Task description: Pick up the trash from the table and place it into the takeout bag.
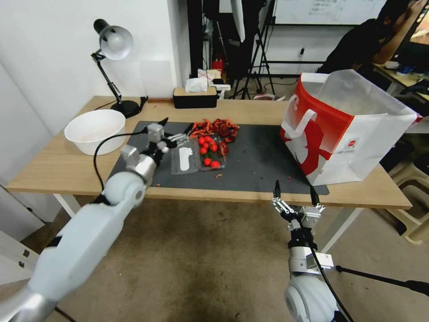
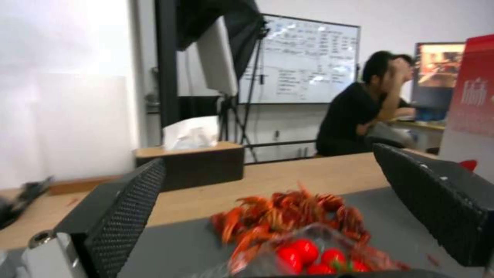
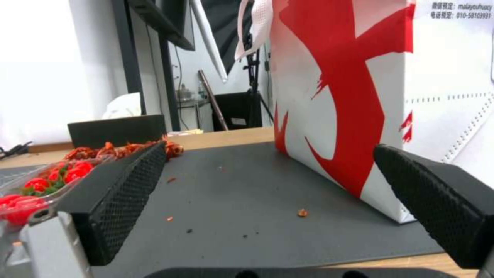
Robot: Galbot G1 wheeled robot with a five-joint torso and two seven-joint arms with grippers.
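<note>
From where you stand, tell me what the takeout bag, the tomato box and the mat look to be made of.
The takeout bag looks like stiff paper or coated fabric, matte red and white, holding crisp folded edges; its lining looks white. The tomato box looks like thin clear plastic: glossy, and the tomatoes show through it. The mat looks like soft rubber or felt: dark grey, dull, lying flat.

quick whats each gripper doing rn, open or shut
left gripper: open, empty, at the clear tomato tray.
right gripper: open, empty, at the table front edge.
</note>
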